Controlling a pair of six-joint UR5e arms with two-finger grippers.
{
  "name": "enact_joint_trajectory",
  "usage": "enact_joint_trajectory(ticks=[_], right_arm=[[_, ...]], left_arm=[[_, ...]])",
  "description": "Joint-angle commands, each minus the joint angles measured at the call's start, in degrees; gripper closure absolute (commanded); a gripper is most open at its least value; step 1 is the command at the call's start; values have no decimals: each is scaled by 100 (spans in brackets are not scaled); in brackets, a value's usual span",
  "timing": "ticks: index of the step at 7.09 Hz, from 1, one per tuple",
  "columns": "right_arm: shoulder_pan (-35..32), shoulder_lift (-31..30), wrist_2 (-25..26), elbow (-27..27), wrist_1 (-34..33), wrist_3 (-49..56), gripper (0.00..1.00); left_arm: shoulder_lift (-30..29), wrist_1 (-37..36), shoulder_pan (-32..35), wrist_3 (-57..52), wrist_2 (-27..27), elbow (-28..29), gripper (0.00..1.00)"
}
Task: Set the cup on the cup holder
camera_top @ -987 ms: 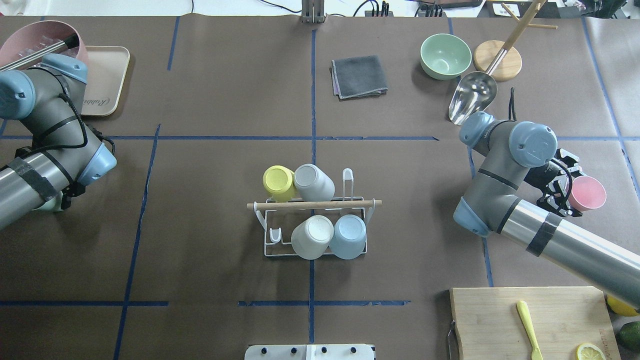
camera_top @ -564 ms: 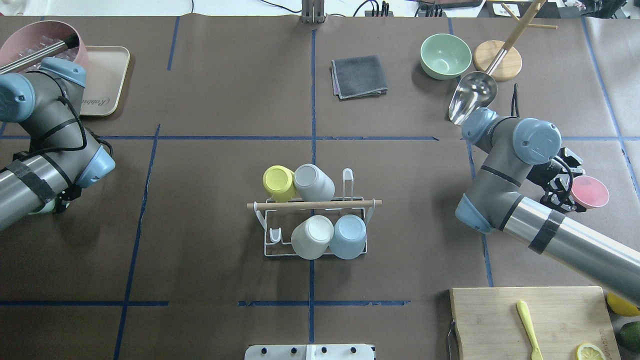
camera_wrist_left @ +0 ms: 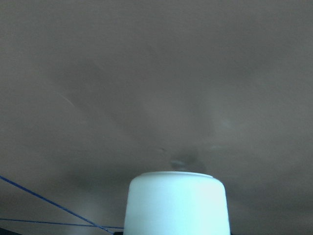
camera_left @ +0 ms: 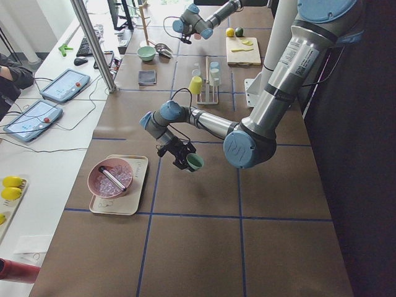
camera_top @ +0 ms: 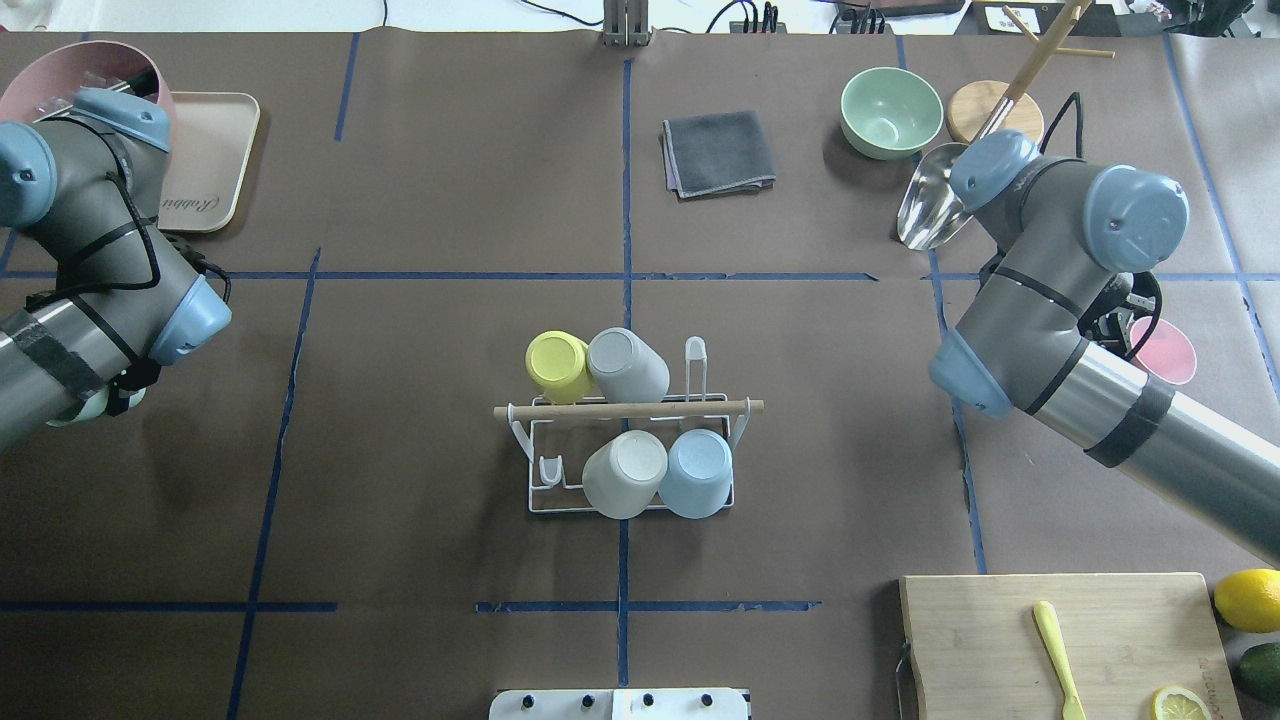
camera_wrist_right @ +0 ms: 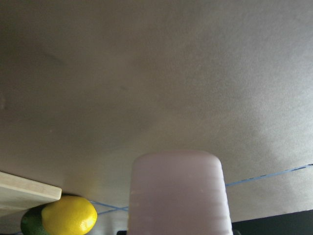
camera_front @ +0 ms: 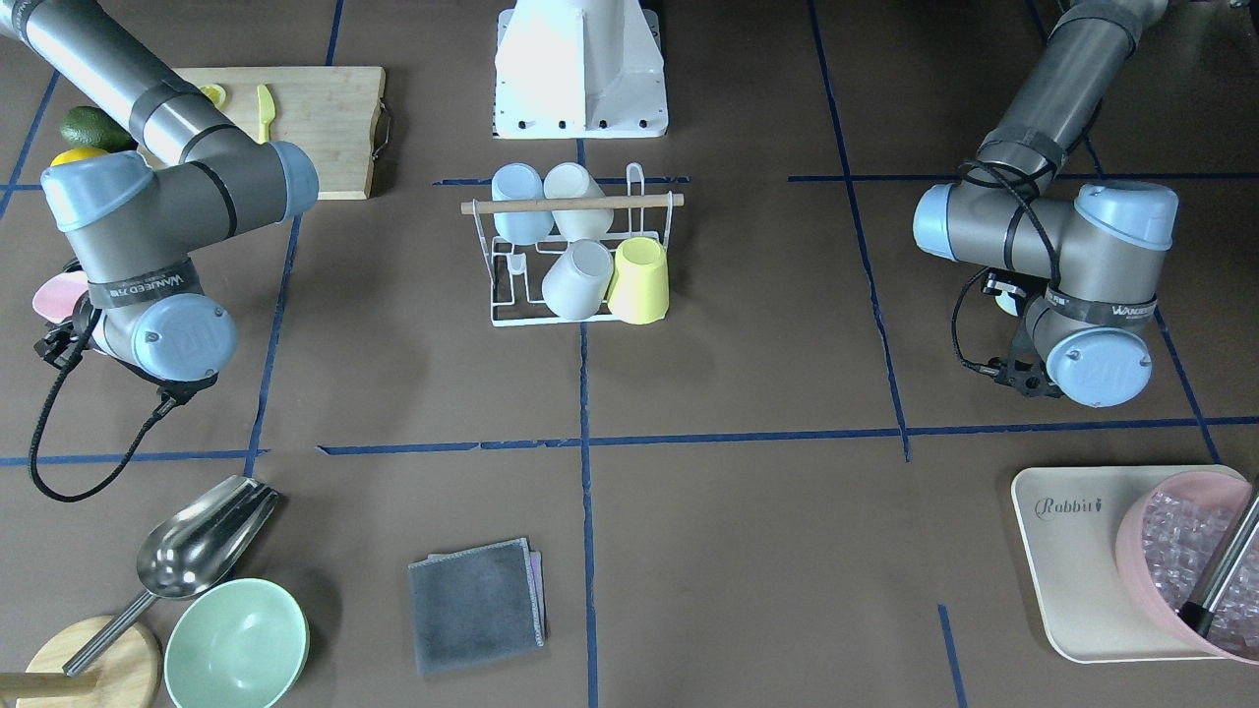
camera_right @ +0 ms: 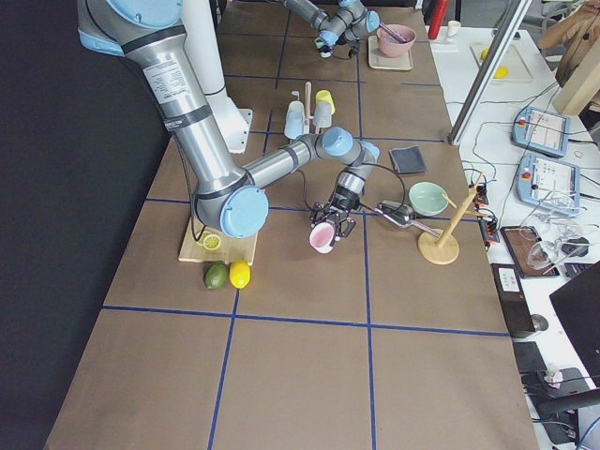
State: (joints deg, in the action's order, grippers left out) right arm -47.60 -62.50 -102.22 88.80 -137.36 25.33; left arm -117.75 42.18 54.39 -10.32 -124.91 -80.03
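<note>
Across the desk [camera_top: 420, 200] only the arms have moved in the last second. The right arm [camera_top: 1040, 300] has swung its wrist toward the far side. The pink cup [camera_top: 1165, 352] has turned with it, though overhead it still shows a round face, partly hidden. The left arm [camera_top: 110, 250] has shifted only slightly.

The cup holder [camera_top: 630, 409] stands unchanged mid-desk. It carries a yellow cup [camera_top: 555, 365], a grey cup [camera_top: 628, 362], a white cup [camera_top: 625, 472] and a blue cup [camera_top: 697, 472]. A back prong [camera_top: 695, 352] and a front prong [camera_top: 548, 470] are bare.

The right fingers [camera_right: 335, 220] are clamped on the pink cup, which is off the desk and well apart from the holder. The left fingers [camera_left: 183, 159] grip a green cup [camera_left: 195, 162], equally far off. The turn is probably aligning the pink cup for a prong. Neither held cup is placed yet.
</note>
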Motion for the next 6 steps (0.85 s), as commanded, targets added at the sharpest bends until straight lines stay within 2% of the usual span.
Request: enact_joint_trajectory(ticks=[1,3,4,5,6], right_arm=[[-284,-25,-1100,811,793,-473,89],[-522,-25,-2104,1086,1742,-740,87],[-610,-51,-2710,1087,2618,-1001,87],[-602,-78,-3020,1052,3740,-1822,87],[-593,-200,-3067,773,5039,-2143,87]], left_arm=[[-2,-158,246,-6,2,-1045,92],[-220,27,274,-6,-7,-1873,92],[-457,202,300,3,-7,-2041,93],[-720,499,309,64,19,-2034,93],[-714,1059,326,82,19,-2051,93]])
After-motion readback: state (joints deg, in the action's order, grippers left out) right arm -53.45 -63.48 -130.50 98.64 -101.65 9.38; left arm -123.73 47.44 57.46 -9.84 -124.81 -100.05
